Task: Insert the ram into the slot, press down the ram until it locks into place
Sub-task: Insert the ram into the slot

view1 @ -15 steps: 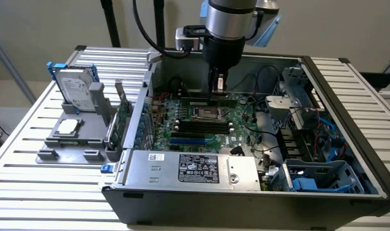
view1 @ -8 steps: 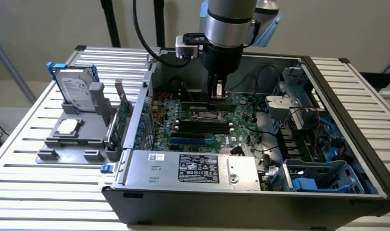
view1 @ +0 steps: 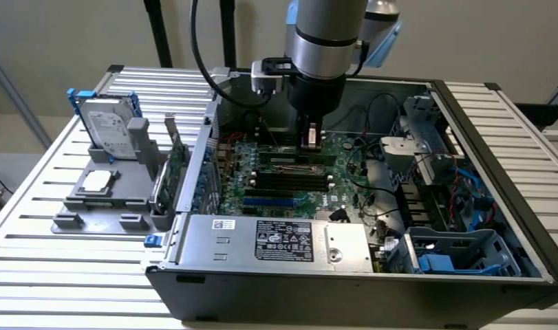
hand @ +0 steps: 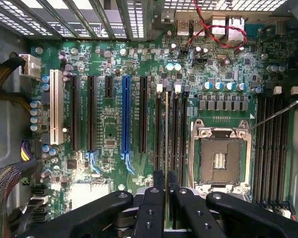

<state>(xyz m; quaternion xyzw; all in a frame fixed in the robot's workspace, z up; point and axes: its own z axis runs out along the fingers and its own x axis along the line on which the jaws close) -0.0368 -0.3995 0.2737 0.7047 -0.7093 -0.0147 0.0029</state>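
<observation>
Ram (hand: 166,144) on edge along the slot (hand: 168,88), above the bank of parallel black sockets between the blue slot (hand: 125,119) and the CPU socket (hand: 221,158), near the motherboard's (hand: 109,124) middle. Gripped on both faces by the gripper (hand: 166,174), fingers clenched on it. Not yet seated. Arm (view1: 320,41) vertical above the open computer case (view1: 499,137).

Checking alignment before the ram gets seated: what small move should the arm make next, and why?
Probably a slow push straight down: the gripper holds the thin flat ram stick edge-on, lined up along one long narrow black plastic slot.
</observation>
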